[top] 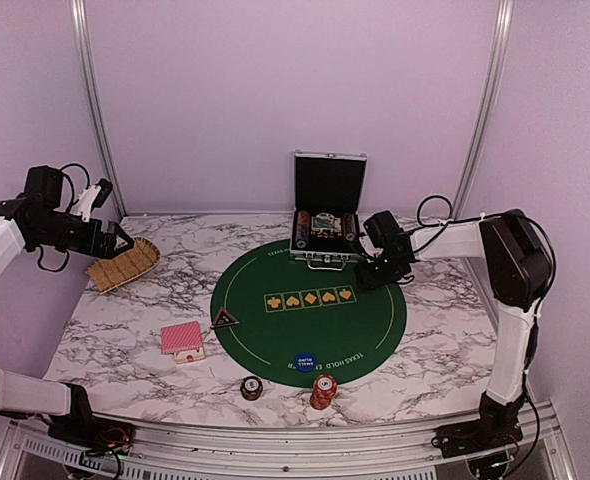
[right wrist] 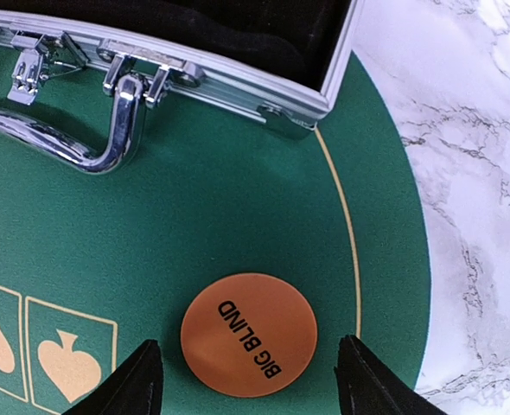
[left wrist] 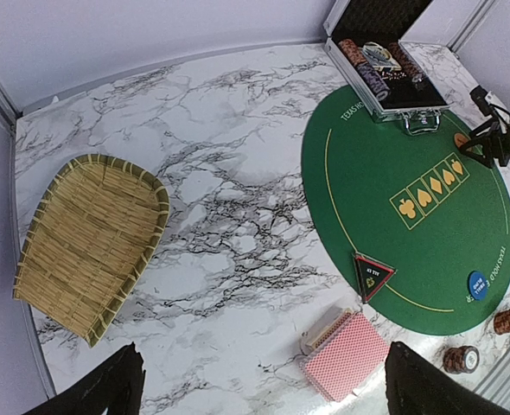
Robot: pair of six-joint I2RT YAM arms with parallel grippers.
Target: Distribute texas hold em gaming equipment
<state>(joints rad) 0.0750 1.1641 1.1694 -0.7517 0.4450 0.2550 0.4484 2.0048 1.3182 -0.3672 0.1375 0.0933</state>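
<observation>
Straddling, not touching, the orange BIG BLIND disc (right wrist: 248, 335) lying flat at the green felt mat's (right wrist: 194, 199) two-o'clock edge, with the right gripper (right wrist: 248, 344) spread apart and the left gripper (left wrist: 262, 350) gaping empty; judging it light, thin, stiff and slick, best pinched across its rim.

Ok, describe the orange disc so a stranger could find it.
Find the round green mat; an open metal case sits at its far edge. Before the case's right corner, near the mat's rim, lies the orange disc. It reads BIG BLIND; the blue disc sits on the near side.
</observation>
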